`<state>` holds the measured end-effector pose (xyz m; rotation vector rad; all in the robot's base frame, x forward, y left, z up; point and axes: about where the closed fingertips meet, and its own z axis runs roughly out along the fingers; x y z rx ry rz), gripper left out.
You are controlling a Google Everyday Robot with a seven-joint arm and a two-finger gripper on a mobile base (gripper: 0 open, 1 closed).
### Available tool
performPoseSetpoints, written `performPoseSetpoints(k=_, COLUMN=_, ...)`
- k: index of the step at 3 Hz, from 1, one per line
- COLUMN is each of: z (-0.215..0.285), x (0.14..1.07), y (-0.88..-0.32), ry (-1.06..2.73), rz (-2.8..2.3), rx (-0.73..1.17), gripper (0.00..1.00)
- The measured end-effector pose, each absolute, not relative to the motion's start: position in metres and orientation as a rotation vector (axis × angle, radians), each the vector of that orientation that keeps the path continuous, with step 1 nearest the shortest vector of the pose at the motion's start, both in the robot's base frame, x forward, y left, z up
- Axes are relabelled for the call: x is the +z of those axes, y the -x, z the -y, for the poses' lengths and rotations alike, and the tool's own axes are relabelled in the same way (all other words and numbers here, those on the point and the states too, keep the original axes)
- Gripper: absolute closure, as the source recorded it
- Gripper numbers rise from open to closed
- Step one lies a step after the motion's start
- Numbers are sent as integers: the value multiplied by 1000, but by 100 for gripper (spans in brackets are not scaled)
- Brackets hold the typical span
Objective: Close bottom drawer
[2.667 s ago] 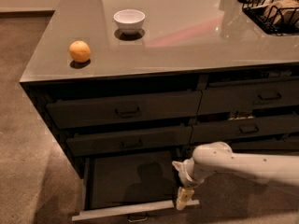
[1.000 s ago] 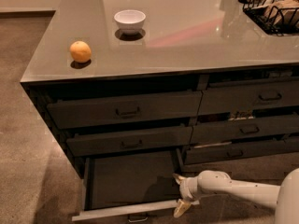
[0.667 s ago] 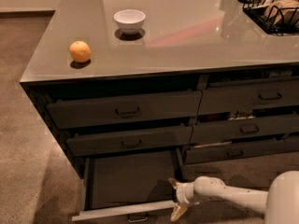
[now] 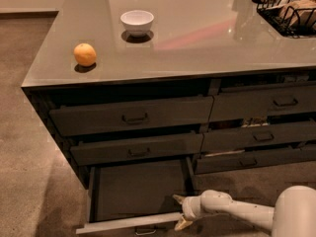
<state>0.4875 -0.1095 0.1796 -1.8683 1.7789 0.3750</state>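
Observation:
The bottom drawer (image 4: 138, 190) of the left stack stands pulled far out, its long flat tray bare and its pale top rim (image 4: 126, 223) near the frame's lower edge. Its small dark pull (image 4: 144, 229) just shows below the rim. My gripper (image 4: 179, 212) is at the right end of the drawer front, on a white arm (image 4: 237, 212) coming in from the lower right. It is open: one finger (image 4: 177, 198) lies on the tray side of the front panel and the other (image 4: 182, 224) on the outer side.
Two taller drawer fronts (image 4: 133, 116) sit above the open drawer, slightly ajar. The right stack (image 4: 256, 135) has its drawers slightly out too. On the counter (image 4: 207, 43) are an orange (image 4: 85, 54), a white bowl (image 4: 137, 21) and a black wire basket (image 4: 289, 11). Bare floor lies to the left.
My gripper has dropped, from above the drawer's right side to the right end of its front panel. The drawer looks as far out as before.

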Motion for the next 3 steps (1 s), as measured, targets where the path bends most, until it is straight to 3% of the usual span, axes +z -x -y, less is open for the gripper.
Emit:
performPoseSetpoints(k=1, z=101, x=181, y=-495, ry=1862, rz=-1761, rx=371, gripper=30)
performPoseSetpoints(k=3, z=97, x=197, y=-534, ry=1835, rz=-1739, rx=348, gripper=29)
